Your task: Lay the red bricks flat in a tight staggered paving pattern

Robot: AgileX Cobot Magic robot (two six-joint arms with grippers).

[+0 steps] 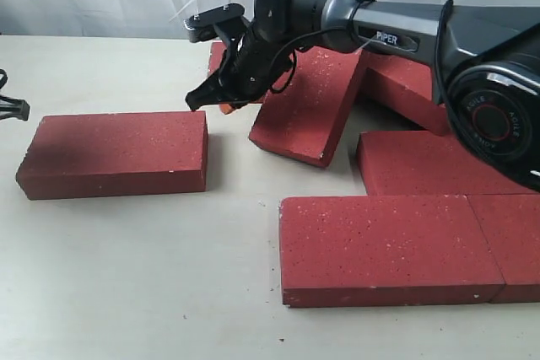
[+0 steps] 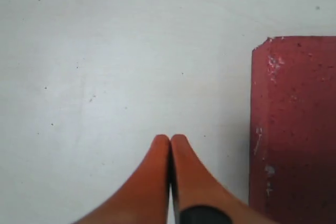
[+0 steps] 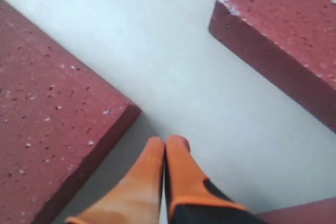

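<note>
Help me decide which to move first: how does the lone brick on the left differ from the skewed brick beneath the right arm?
The lone brick lies square to the table's front edge; the skewed brick is turned diagonally. The lone brick stands apart from the rest; the skewed brick sits close among other bricks. The right arm hides part of the skewed brick; the lone brick shows whole. Both are dark-red, white-flecked slabs.
</note>
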